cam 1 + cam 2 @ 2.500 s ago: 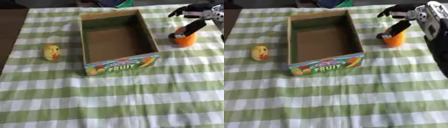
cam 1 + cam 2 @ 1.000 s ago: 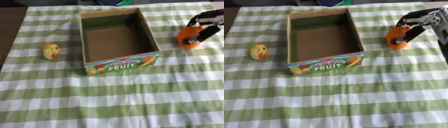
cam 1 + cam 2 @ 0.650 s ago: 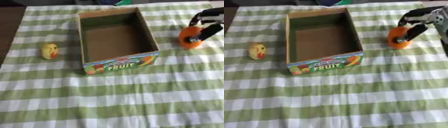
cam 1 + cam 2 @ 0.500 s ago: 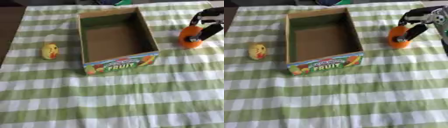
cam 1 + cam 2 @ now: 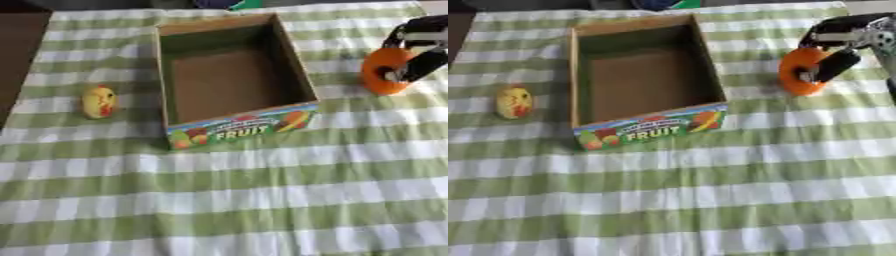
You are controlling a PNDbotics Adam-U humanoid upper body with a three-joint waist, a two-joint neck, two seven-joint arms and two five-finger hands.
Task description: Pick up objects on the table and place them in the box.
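- Counter (image 5: 262, 200): covered by a green-and-white checked cloth; a dark bare strip shows along the left edge.
- Box (image 5: 234, 131): open cardboard box, upper middle of the view, long side running across the view. Near wall carries a coloured label reading "FRUIT" with fruit pictures. Inside shows only its brown bottom.
- Orange object (image 5: 798, 71): round, ball-like, with a dark fingertip on its face. Located to the right of the box, well apart from it, level with the box's middle. Whether it touches the cloth or hangs just above it cannot be told.
- Right hand (image 5: 839, 59): enters from the upper right corner, black with silver parts. Its fingers are curled round the orange object: one dark finger lies across the object's front face, the rest arch over its top. The hand is gripping the orange object.
- Yellow object (image 5: 100, 100): small, egg-shaped, with red markings on its front. Lies on the cloth to the left of the box, near its left wall but not touching, outside the box.
- Left hand: shows in neither view.
- Far edge: a dark round shape with a bit of green (image 5: 226, 4) just beyond the cloth; cannot make out what it is.
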